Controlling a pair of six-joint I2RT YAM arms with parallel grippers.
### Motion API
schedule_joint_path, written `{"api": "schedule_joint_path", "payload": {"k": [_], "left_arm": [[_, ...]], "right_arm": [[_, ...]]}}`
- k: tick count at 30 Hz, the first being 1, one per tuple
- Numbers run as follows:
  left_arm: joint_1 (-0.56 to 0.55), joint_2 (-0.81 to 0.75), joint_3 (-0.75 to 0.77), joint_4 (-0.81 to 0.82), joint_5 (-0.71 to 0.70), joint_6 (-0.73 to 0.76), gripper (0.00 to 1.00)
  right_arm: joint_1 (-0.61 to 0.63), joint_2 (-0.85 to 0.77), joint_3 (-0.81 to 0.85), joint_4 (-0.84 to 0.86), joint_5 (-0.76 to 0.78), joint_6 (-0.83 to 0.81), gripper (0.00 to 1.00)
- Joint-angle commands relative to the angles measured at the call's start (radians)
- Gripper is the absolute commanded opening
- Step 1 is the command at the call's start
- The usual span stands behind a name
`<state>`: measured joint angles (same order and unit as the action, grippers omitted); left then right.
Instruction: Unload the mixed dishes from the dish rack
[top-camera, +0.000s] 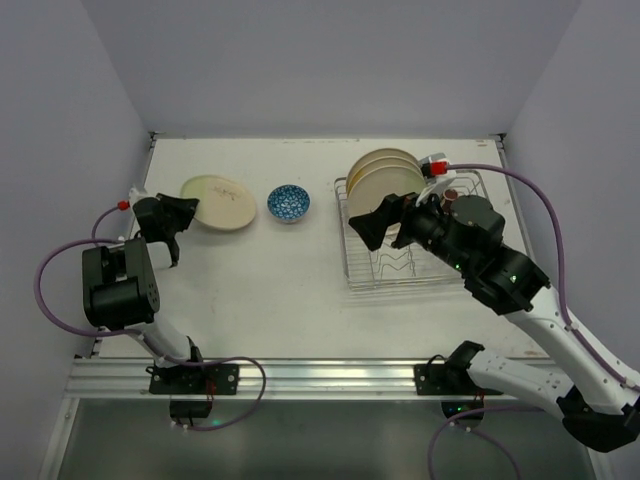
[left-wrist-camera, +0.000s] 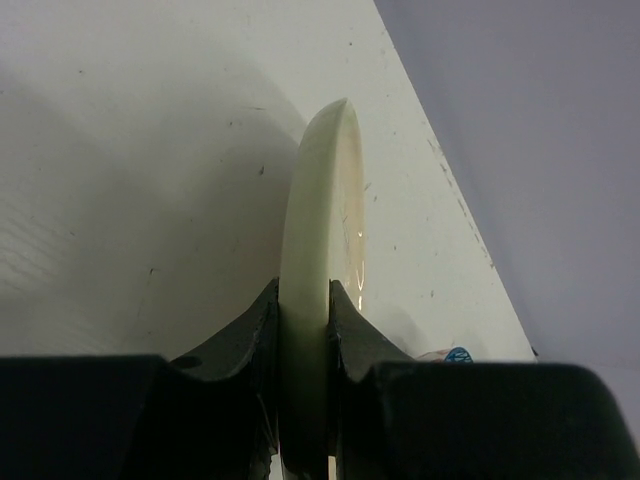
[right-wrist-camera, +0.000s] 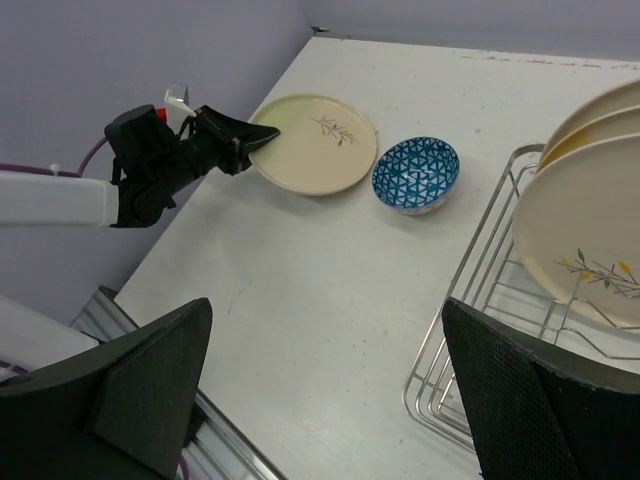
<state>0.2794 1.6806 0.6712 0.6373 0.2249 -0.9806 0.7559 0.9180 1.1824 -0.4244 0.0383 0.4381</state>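
Note:
A cream plate (top-camera: 222, 202) (right-wrist-camera: 315, 145) with a sprig mark is held tilted over the table at the left. My left gripper (top-camera: 183, 214) (left-wrist-camera: 305, 325) (right-wrist-camera: 250, 133) is shut on its left rim, which shows edge-on (left-wrist-camera: 322, 230) between the fingers. A blue-patterned bowl (top-camera: 288, 203) (right-wrist-camera: 416, 175) stands just right of the plate. The wire dish rack (top-camera: 352, 272) (right-wrist-camera: 470, 300) holds three upright cream plates (top-camera: 385, 175) (right-wrist-camera: 585, 225). My right gripper (top-camera: 388, 222) (right-wrist-camera: 327, 320) hangs open over the rack's left edge, holding nothing. A small brown mug (top-camera: 452, 197) peeks out behind that arm.
Lavender-grey walls close the table in on the left, back and right. The table's left edge runs close beside the left arm. A metal rail (top-camera: 320, 378) with both arm bases lines the near edge. A sliver of the bowl (left-wrist-camera: 458, 354) shows past the left fingers.

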Motion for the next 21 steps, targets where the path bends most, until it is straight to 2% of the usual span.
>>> {"api": "schedule_joint_path", "payload": {"k": [1, 2, 3, 4, 5, 6, 9, 12, 14, 18, 21], "left_arm": [[0.009, -0.038, -0.031, 0.208, -0.027, -0.013, 0.00], [0.009, -0.047, -0.039, 0.202, -0.056, -0.010, 0.00], [0.007, -0.050, -0.048, 0.165, -0.073, -0.006, 0.05], [0.009, -0.050, -0.050, 0.150, -0.085, 0.000, 0.21], [0.007, -0.048, -0.045, 0.125, -0.108, 0.005, 0.29], [0.009, -0.047, -0.044, 0.077, -0.122, 0.011, 0.33], [0.009, -0.039, -0.044, 0.026, -0.150, 0.020, 0.35], [0.007, -0.018, 0.000, -0.091, -0.176, 0.029, 0.53], [0.007, -0.004, 0.014, -0.123, -0.186, 0.036, 0.54], [0.009, 0.010, 0.053, -0.250, -0.219, 0.034, 0.68], [0.009, 0.021, 0.074, -0.320, -0.255, 0.036, 0.69]], "right_arm": [[-0.021, -0.018, -0.015, 0.065, -0.021, 0.014, 0.99], [-0.027, -0.005, -0.020, 0.065, -0.026, 0.016, 0.99], [-0.033, 0.001, -0.023, 0.067, -0.029, 0.017, 0.99], [-0.047, 0.008, -0.030, 0.067, -0.034, 0.030, 0.99], [-0.056, 0.018, -0.033, 0.067, -0.034, 0.040, 0.99], [-0.084, 0.030, -0.043, 0.067, -0.032, 0.053, 0.99], [-0.121, 0.036, -0.056, 0.065, -0.071, 0.120, 0.99], [-0.145, 0.044, -0.063, 0.047, -0.017, 0.177, 0.99], [-0.150, 0.048, -0.063, 0.029, 0.008, 0.203, 0.99], [-0.153, 0.025, -0.081, 0.027, 0.046, 0.220, 0.99], [-0.153, -0.004, -0.090, 0.027, 0.063, 0.226, 0.99]]}}
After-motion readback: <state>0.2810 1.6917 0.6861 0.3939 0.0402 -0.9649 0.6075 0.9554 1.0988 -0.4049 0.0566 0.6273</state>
